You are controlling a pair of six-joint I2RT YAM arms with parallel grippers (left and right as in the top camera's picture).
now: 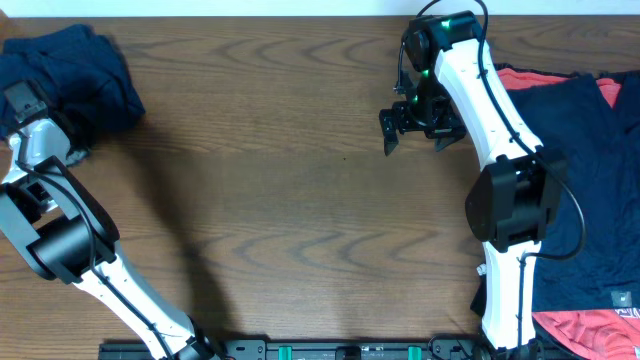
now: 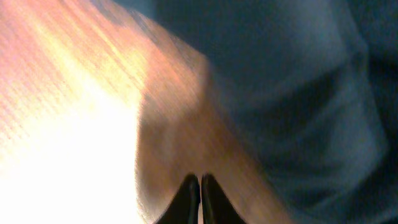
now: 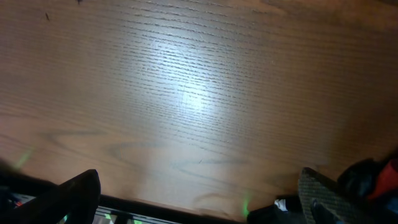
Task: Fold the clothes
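A bundled dark navy garment (image 1: 70, 75) lies at the table's far left corner; it also fills the upper right of the blurred left wrist view (image 2: 311, 93). My left gripper (image 1: 22, 97) (image 2: 200, 186) is shut and empty, over bare wood at the garment's front edge. My right gripper (image 1: 415, 135) (image 3: 199, 193) is open and empty, above bare wood right of the table's middle. A heap of clothes lies at the right edge: a spread navy garment (image 1: 590, 170) with coral-red pieces at its top (image 1: 535, 78) and bottom (image 1: 590, 325).
The brown wooden table (image 1: 280, 180) fills the view. A black rail with green lights (image 1: 340, 350) runs along the front edge. My right arm's white links (image 1: 490, 110) stand between the table's middle and the right heap.
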